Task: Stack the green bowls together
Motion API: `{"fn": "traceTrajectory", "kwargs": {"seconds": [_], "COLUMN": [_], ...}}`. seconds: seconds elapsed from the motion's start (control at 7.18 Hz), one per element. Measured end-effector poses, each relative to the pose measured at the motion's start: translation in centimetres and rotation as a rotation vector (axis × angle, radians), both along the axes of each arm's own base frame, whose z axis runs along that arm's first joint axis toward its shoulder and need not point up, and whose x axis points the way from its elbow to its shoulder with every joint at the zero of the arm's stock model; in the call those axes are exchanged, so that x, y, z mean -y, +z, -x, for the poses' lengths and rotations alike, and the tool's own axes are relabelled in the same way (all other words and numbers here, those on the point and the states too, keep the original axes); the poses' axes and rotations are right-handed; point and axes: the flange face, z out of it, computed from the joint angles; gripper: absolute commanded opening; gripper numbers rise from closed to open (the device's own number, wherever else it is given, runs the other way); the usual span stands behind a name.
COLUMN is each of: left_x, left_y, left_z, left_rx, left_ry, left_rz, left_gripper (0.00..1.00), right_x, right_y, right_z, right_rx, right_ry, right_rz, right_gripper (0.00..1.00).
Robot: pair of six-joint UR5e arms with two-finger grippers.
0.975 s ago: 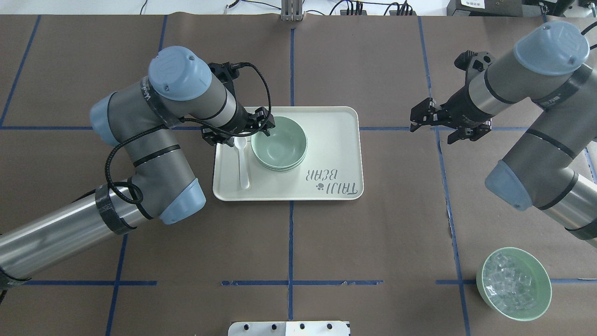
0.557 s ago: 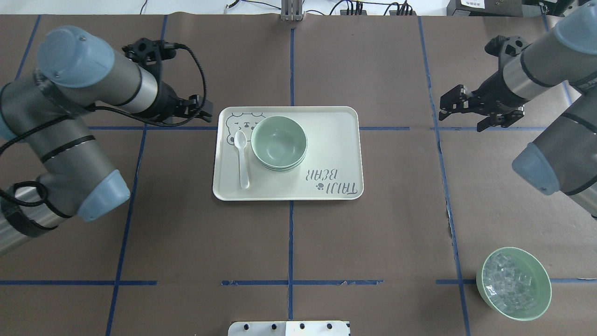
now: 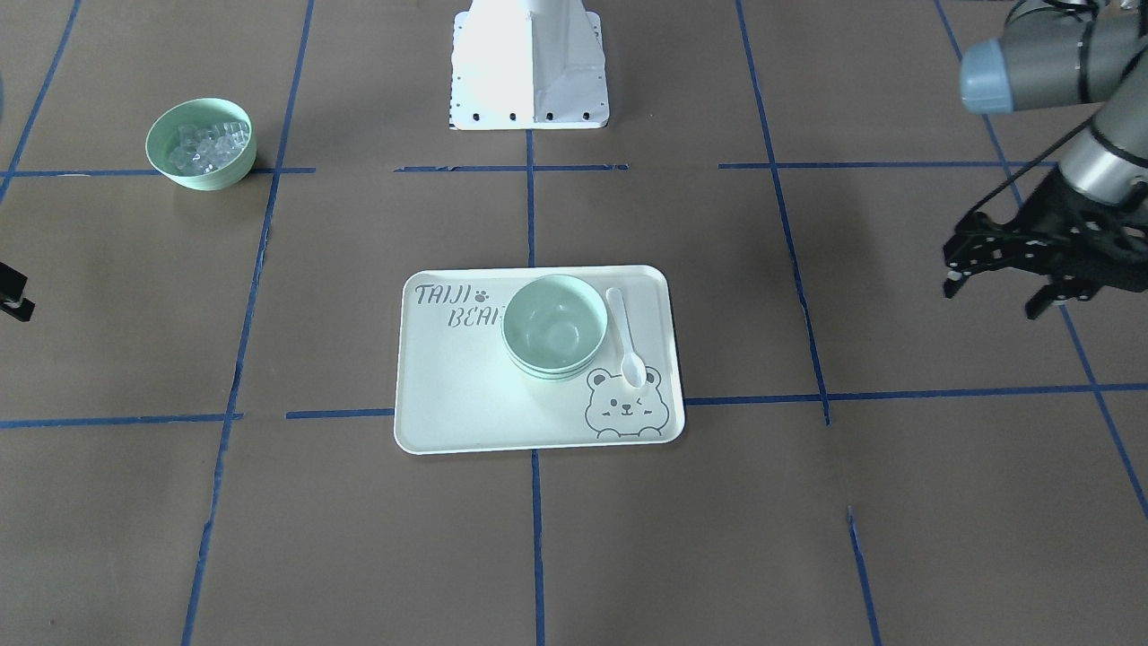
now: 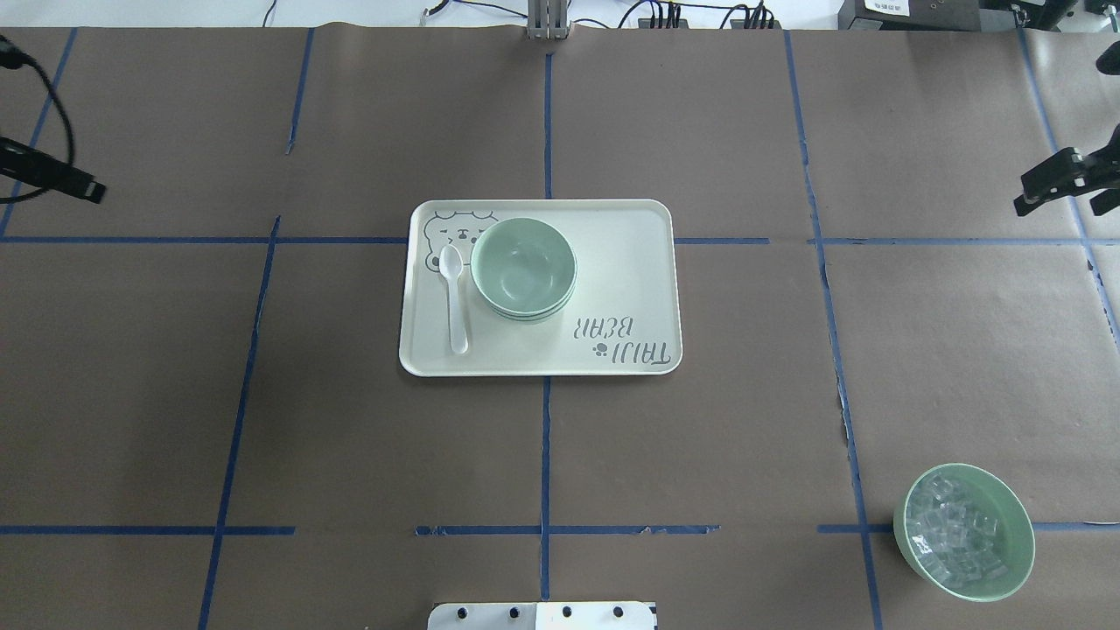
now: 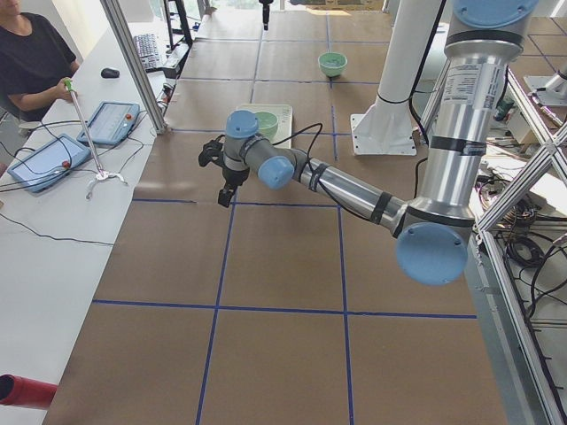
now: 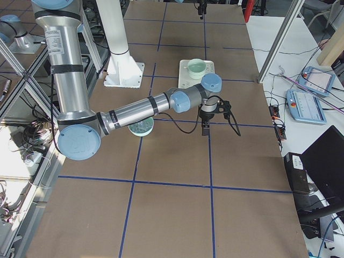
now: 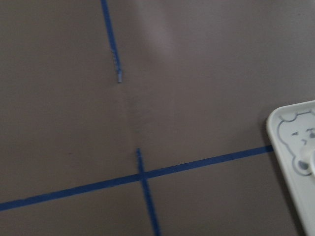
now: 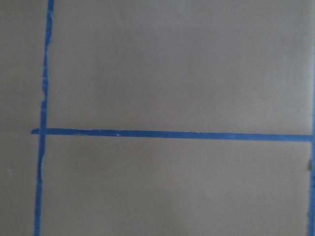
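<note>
The pale mint-green bowls sit nested in one stack on the bear-print tray, with the lower rims showing under the top bowl. The stack also shows in the front view. My left gripper is open and empty, far from the tray at the table's left side. Only one fingertip of it shows in the overhead view. My right gripper is open and empty at the right edge of the overhead view, far from the tray.
A white spoon lies on the tray left of the stack. A green bowl of clear cubes stands at the near right. The robot's white base is at the near middle edge. The left wrist view shows the tray's corner.
Both arms have pulled outward. The left gripper left the stack's rim and moved far left; the right gripper moved to the right edge. The bowls have not moved.
</note>
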Motion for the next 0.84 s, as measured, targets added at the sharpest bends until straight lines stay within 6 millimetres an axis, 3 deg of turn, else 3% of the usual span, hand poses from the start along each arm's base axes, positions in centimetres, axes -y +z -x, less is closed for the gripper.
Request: {"fn": "traceTrajectory", "kwargs": {"seconds": [0.14, 0.28, 0.42, 0.56, 0.7, 0.84], "left_x": [0.4, -0.1, -1.2, -2.0, -2.2, -2.1], "left_y": [5.3, 9.7, 12.6, 13.8, 13.7, 13.1], "left_z": [6.0, 10.8, 13.9, 16.7, 19.0, 20.1], "left_rx": [0.027, 0.037, 0.037, 0.036, 0.034, 0.035], "left_ry": [0.033, 0.040, 0.021, -0.018, -0.055, -0.072], "left_rz": [-0.013, 0.003, 0.045, 0.097, 0.168, 0.226], "left_gripper": [1.00, 1.00, 1.00, 1.00, 1.00, 1.00], "right_x": [-0.5, -1.5, -2.5, -3.2, -3.3, -3.3], "right_y": [2.1, 4.3, 6.5, 8.1, 9.1, 9.8], "right_z": [-3.4, -6.1, -8.1, -8.9, -9.2, -9.3], "right_rx": [-0.011, -0.005, 0.002, 0.003, 0.001, -0.001], "right_ry": [-0.027, -0.045, -0.067, -0.087, -0.100, -0.111], "right_rz": [-0.012, -0.013, -0.014, -0.014, -0.011, -0.008], "right_gripper": [1.00, 1.00, 1.00, 1.00, 1.00, 1.00]}}
